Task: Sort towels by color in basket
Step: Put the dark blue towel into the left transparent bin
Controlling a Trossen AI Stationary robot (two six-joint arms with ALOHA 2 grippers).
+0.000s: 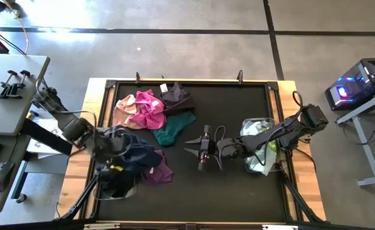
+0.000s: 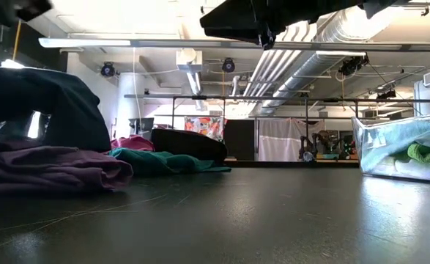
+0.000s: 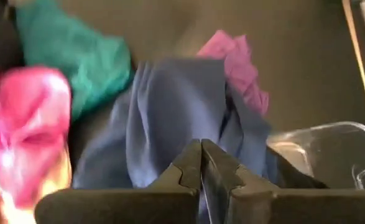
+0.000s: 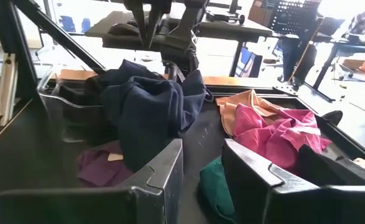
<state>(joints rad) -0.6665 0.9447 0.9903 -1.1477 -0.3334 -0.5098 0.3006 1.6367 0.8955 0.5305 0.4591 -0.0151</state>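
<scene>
the left gripper (image 3: pixel 201 163), fingers clamped on a navy towel (image 1: pixel 138 155), holds it above the clear basket (image 1: pixel 114 189) at the surface's near left corner. the right gripper (image 1: pixel 195 148) hovers mid-surface, fingers apart, empty. beyond lie the purple towel (image 1: pixel 160 173), teal towel (image 1: pixel 174 130), and pink towels (image 1: pixel 140 108).

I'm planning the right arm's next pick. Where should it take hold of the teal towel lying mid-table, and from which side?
Probably from above, pinching a raised fold. The teal towel lies crumpled and low on the mat, so there is no edge to slide under. Its side toward the right tool is bare table; the far side meets the magenta towel and black towel, so grip the near half to avoid catching those.
</scene>
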